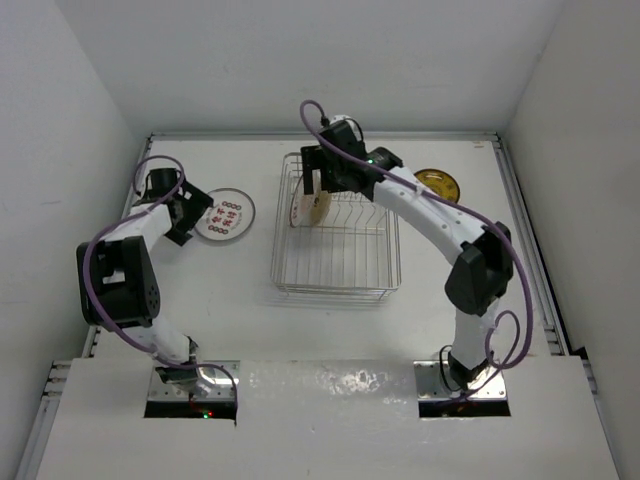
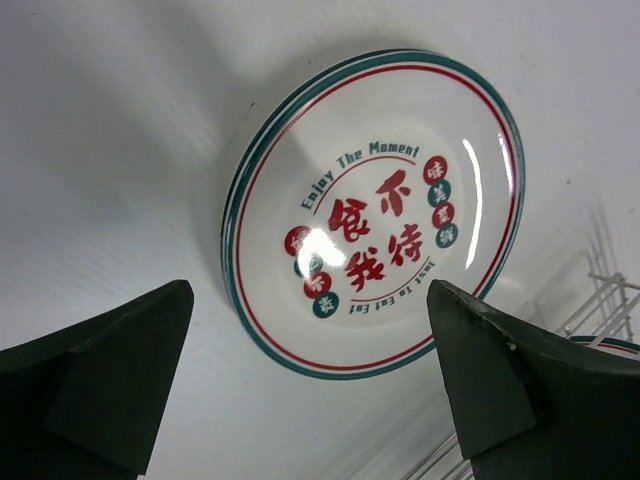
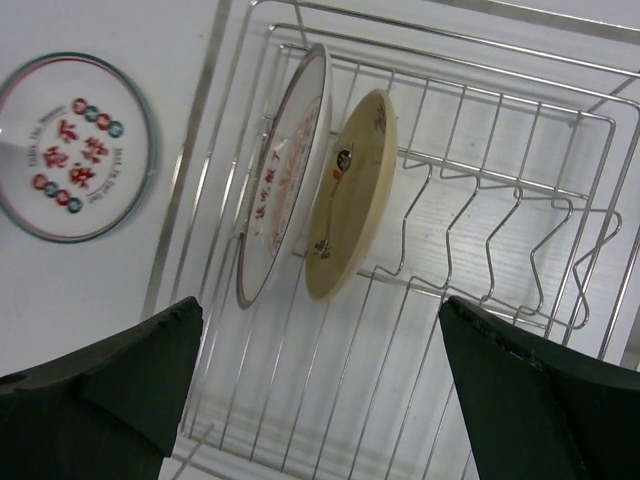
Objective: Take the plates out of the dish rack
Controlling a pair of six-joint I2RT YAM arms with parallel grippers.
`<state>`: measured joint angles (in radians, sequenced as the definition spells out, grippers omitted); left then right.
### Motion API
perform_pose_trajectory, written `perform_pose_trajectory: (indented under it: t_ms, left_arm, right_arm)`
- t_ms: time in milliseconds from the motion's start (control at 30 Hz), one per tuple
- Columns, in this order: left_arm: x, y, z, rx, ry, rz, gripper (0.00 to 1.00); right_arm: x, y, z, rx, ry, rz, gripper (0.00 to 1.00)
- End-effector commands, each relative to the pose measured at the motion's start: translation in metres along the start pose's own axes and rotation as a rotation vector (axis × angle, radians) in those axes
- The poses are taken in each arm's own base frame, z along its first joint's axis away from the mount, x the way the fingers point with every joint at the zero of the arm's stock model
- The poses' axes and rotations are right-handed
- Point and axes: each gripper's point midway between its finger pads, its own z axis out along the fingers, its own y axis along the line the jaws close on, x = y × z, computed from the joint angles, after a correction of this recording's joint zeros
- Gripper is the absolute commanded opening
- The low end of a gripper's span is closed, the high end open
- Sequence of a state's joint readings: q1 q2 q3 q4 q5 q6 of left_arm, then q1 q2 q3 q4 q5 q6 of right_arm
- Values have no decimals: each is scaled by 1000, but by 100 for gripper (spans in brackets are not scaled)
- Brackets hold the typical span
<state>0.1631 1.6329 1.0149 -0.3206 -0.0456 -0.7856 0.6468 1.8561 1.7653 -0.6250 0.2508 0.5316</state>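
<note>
The silver wire dish rack (image 1: pixel 336 262) stands mid-table. Two plates stand upright in its far left end: a white plate with a red pattern (image 3: pixel 282 172) and a cream plate (image 3: pixel 350 195) beside it. My right gripper (image 1: pixel 318 178) hovers above them, open and empty (image 3: pixel 320 385). A white plate with teal and red rings and red lettering (image 2: pixel 375 215) lies flat on the table left of the rack (image 1: pixel 224 215). My left gripper (image 1: pixel 197 213) is open and empty (image 2: pixel 310 390), just at that plate's left edge. A yellow-orange plate (image 1: pixel 438 185) lies flat to the right of the rack.
White walls enclose the table on three sides. The rack's corner (image 2: pixel 605 300) shows at the right edge of the left wrist view. The rack's upright divider prongs (image 3: pixel 500 225) to the right of the cream plate hold nothing.
</note>
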Motion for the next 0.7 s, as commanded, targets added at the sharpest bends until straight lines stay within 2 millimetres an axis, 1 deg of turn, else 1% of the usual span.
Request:
perform_pose_trajectory:
  t_ms: [0, 33, 67, 100, 133, 167, 200, 233, 267, 300, 333, 367, 433, 467, 500, 567, 600, 667]
  left_arm:
    - [-3, 5, -20, -48, -4, 64, 100]
    - [-10, 0, -37, -18, -38, 64, 100]
    - [-13, -3, -48, 3, -60, 67, 100]
    - [-16, -7, -61, 27, -83, 86, 100]
    - [-26, -16, -91, 93, -144, 93, 100]
    - [-30, -21, -106, 128, -172, 131, 100]
    - [-36, -32, -139, 209, -233, 157, 100]
    - [-38, -37, -155, 253, -260, 188, 100]
    - [-37, -41, -168, 295, -279, 241, 100]
    - [-37, -41, -181, 320, -299, 268, 100]
    - [-38, -40, -201, 357, -341, 286, 100]
    - [-38, -35, -207, 352, -363, 322, 100]
    - [-33, -22, -218, 347, -390, 349, 100]
    - [-29, -13, -214, 325, -395, 376, 100]
    - [-30, -12, -219, 332, -415, 388, 100]
    - [-25, 2, -214, 299, -423, 411, 100]
    - [-19, 11, -205, 279, -407, 418, 100]
    - [-14, 15, -201, 280, -406, 412, 100]
  right_arm:
    - [3, -9, 12, 166, -2, -9, 99]
    - [5, -4, 15, 170, -5, -9, 99]
    - [-1, -1, 17, 180, -26, -3, 99]
    - [4, 0, 28, 199, -16, -11, 98]
    - [4, 3, 31, 207, -20, -14, 95]
    - [-3, 5, 33, 213, -37, -11, 89]
    - [4, 7, 43, 220, -22, -21, 84]
    - [5, 8, 49, 225, -19, -25, 78]
    - [0, 11, 49, 227, -31, -29, 74]
    - [1, 12, 53, 233, -28, -31, 70]
    - [8, 12, 63, 243, -10, -40, 68]
    - [4, 15, 64, 242, -17, -41, 65]
    - [8, 15, 71, 267, -17, -54, 62]
    - [7, 16, 71, 278, -30, -58, 61]
    - [7, 16, 72, 291, -34, -62, 59]
    - [8, 16, 74, 310, -47, -74, 56]
    - [9, 18, 74, 309, -51, -73, 53]
    - [8, 21, 78, 296, -53, -63, 45]
